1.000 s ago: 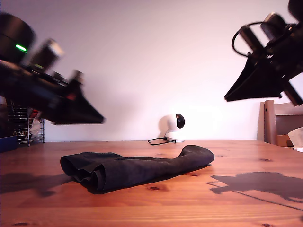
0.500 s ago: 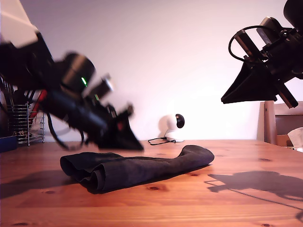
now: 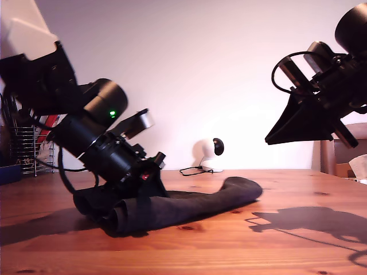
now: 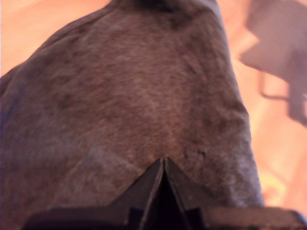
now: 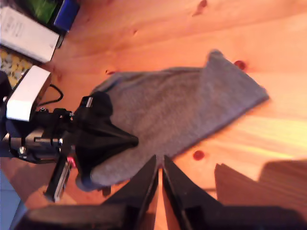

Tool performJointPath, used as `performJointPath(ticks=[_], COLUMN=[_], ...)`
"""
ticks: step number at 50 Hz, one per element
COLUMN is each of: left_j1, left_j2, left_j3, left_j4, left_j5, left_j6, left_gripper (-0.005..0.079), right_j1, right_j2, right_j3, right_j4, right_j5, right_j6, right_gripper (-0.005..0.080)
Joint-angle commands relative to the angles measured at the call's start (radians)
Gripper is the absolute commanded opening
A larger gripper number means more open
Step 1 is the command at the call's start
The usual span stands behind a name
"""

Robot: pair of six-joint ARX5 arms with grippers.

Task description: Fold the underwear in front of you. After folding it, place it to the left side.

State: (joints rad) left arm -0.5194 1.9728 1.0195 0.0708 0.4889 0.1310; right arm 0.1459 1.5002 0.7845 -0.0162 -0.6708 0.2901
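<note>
A long dark underwear (image 3: 183,203) lies folded across the middle of a wooden surface (image 3: 241,246), its thick rolled end toward the exterior view's left and a flatter end reaching toward the centre right of that frame.

What has just changed: a second ago our first end effector (image 3: 150,182) hung in the air at the exterior view's left, well above the cloth. Half a second ago it was swinging down, blurred. Now it has come to rest on the rolled end, its tip touching the fabric. We judge this to be a press or push with closed jaws, as the garment is already folded into a strip. The garment has barely shifted.

Our second end effector (image 3: 298,123) hovers in the exterior view's upper right, well apart from the cloth, having drifted only slightly lower.

The first wrist view fills with fuzzy charcoal cloth (image 4: 134,96), and shows the first end effector (image 4: 163,165) with its jaws pressed together in a point on the fabric; whether any cloth is pinched between them we cannot tell. The second wrist view looks down from above (something the side-on exterior view cannot give), showing the garment's whole outline (image 5: 192,110), the first arm on its rolled end, and the second end effector (image 5: 159,165) with jaws closed on nothing.
</note>
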Motion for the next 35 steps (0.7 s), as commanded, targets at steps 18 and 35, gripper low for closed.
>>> performJointPath(ticks=[18,35], left_j1=[-0.111,-0.117], left_j2=[0.03,0.03], left_j3=[-0.028,-0.028], left_j4=[-0.234,-0.348], left_j5=[-0.091,-0.16], left_j6=[0.28,0.523], left_gripper=[-0.0021,-0.0021], right_j1=[0.004,0.003], right_j2=[0.01,0.01], right_j3=[0.016,0.016], right_j4=[-0.111,-0.247], right_j5=[0.001,0.069], right_j6=[-0.145,-0.193], right_gripper=[0.0084,0.0301])
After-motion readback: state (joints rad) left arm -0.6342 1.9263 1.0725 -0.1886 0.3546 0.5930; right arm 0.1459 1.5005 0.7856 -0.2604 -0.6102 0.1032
